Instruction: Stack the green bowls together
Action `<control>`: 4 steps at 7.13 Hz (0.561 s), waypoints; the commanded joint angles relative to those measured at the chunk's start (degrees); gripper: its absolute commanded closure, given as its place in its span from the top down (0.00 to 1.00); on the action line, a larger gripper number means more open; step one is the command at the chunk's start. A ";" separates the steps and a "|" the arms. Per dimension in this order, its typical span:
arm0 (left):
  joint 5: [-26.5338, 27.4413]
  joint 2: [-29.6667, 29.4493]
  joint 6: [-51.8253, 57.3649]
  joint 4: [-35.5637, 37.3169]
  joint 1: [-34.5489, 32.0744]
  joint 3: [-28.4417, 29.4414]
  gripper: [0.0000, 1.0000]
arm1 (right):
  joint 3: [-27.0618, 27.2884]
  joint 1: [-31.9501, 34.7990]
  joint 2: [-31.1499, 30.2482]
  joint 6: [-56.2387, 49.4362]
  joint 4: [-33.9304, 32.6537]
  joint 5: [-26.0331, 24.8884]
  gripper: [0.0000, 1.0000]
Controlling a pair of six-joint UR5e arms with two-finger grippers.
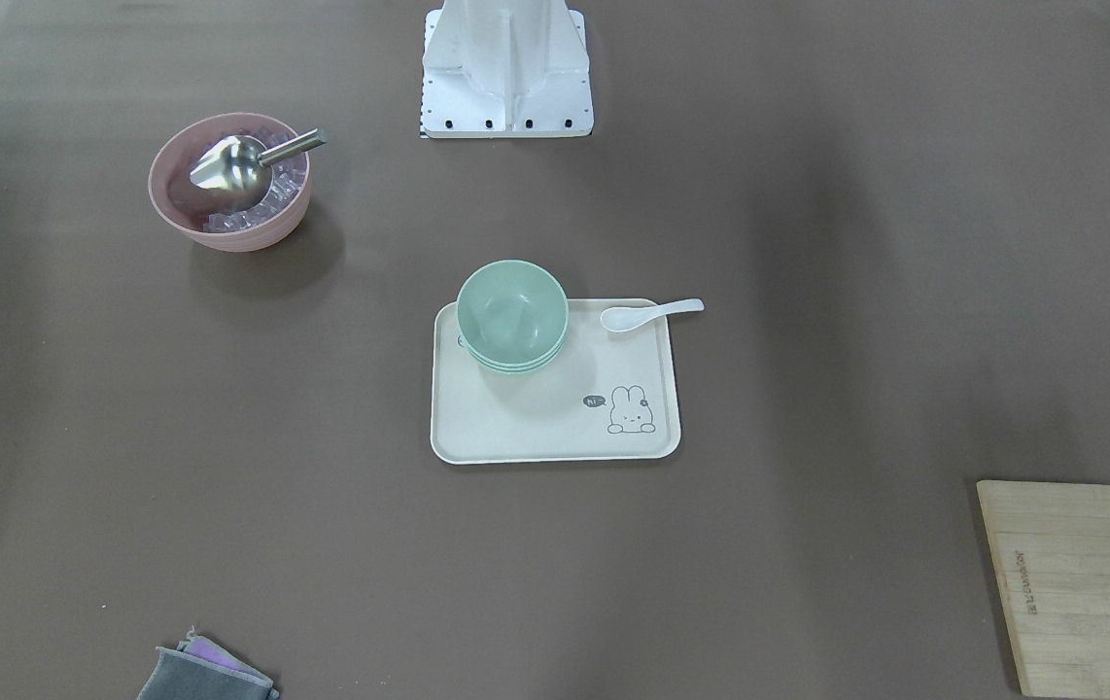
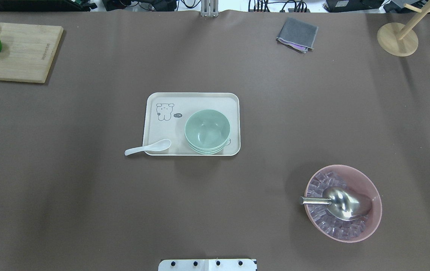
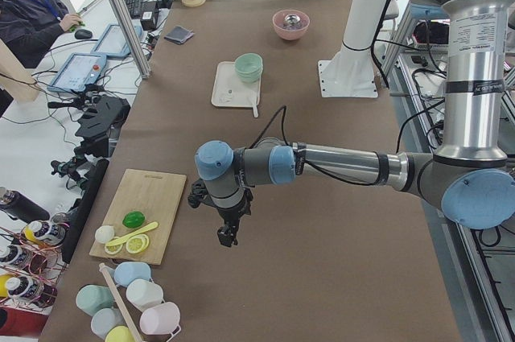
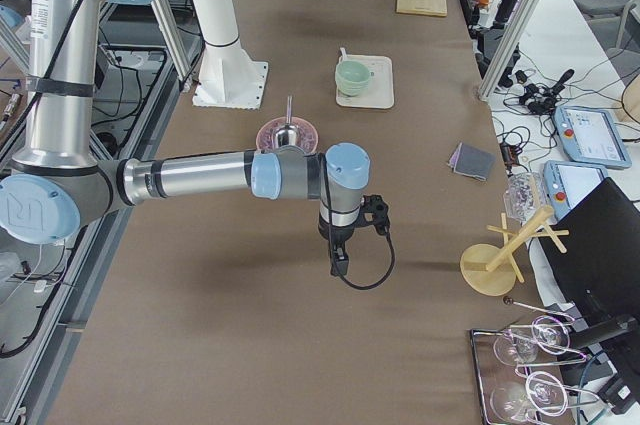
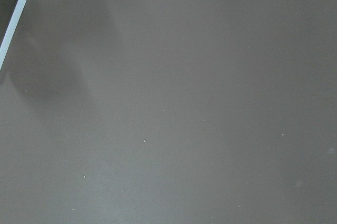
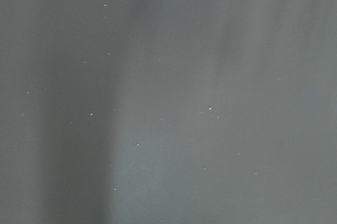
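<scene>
The three green bowls (image 1: 512, 313) sit nested in one stack on the robot-side part of a cream tray (image 1: 536, 428) at the table's middle. The stack also shows in the overhead view (image 2: 207, 130) and both side views (image 3: 249, 66) (image 4: 353, 76). My left gripper (image 3: 228, 237) hangs over bare table near the cutting board, far from the bowls. My right gripper (image 4: 338, 267) hangs over bare table at the other end. Both show only in side views, so I cannot tell whether they are open or shut. Both wrist views show brown table, the left one also a pale bar and wire at its top left corner.
A white spoon (image 1: 647, 313) lies across the tray's edge. A pink bowl (image 1: 254, 236) holds ice and a metal scoop (image 1: 234, 165). A wooden cutting board (image 2: 19, 52) with lime and lemon, a grey cloth (image 2: 297, 34) and a wooden stand (image 2: 397, 39) sit near the table's edges.
</scene>
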 commanded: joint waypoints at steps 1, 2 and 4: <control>0.02 -0.49 -0.12 0.07 -0.04 -0.33 0.98 | -0.03 0.84 -2.06 -0.03 2.70 0.40 1.00; 0.20 -0.84 -0.12 0.24 0.05 0.10 0.98 | -0.03 0.93 -1.97 -0.03 2.69 0.49 1.00; 0.46 -1.97 0.06 0.07 -0.30 -0.07 0.98 | 0.23 0.93 -1.97 0.06 2.78 0.66 1.00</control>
